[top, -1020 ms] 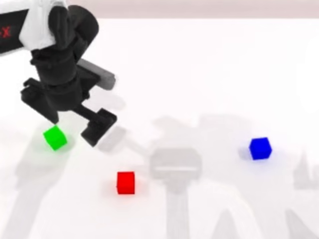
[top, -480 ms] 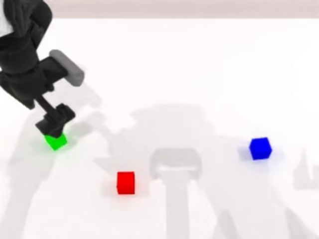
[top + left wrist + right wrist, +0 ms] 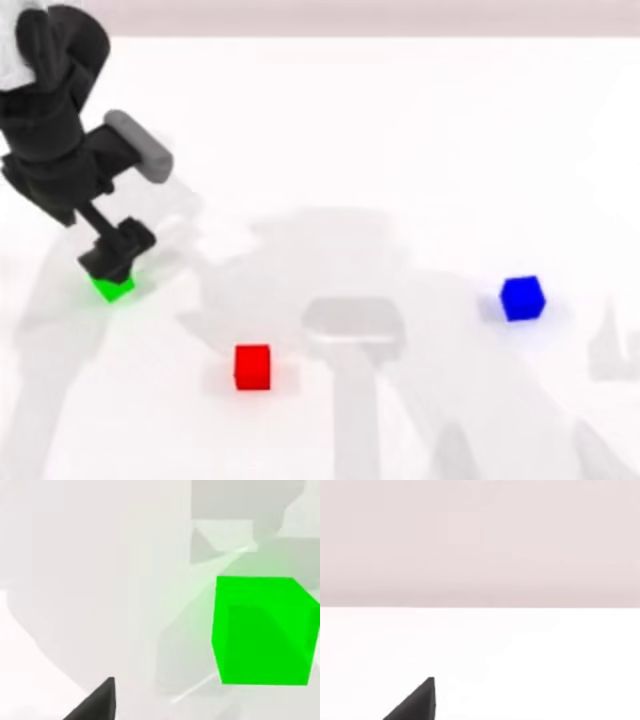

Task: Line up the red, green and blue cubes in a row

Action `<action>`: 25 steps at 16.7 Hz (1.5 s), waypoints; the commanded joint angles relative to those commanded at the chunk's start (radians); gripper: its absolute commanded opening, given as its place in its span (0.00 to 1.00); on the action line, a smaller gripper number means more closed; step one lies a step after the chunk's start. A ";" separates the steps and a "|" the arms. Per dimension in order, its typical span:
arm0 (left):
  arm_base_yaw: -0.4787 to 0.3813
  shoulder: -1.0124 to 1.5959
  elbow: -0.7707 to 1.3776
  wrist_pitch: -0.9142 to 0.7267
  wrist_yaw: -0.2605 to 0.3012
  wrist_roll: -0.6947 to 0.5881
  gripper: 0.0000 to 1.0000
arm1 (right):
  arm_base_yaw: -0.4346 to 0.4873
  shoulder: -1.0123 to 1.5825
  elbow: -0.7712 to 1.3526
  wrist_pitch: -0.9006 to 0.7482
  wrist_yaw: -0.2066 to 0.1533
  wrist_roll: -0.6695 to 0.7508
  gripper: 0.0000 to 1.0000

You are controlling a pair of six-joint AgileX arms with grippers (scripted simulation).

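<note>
The green cube (image 3: 114, 288) lies at the table's left, and fills much of the left wrist view (image 3: 260, 630). My left gripper (image 3: 110, 268) hangs low right over it, open, with one black finger (image 3: 118, 248) covering the cube's far part. One fingertip (image 3: 100, 702) shows beside the cube, apart from it. The red cube (image 3: 252, 366) sits near the front, left of centre. The blue cube (image 3: 522, 298) lies at the right. My right arm is out of the top view. Its wrist view shows one fingertip (image 3: 420, 702) over bare table, and the gripper is open.
The white table (image 3: 400, 150) meets a pale pink wall along its far edge (image 3: 480, 606). Grey arm shadows fall across the middle and the front of the table.
My left gripper swung left and down from beside the green cube to right over it, then settled slightly. None of the cubes has moved.
</note>
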 joint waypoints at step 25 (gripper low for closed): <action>0.004 0.108 -0.144 0.252 0.001 0.005 0.02 | 0.000 0.000 0.000 0.000 0.000 0.000 1.00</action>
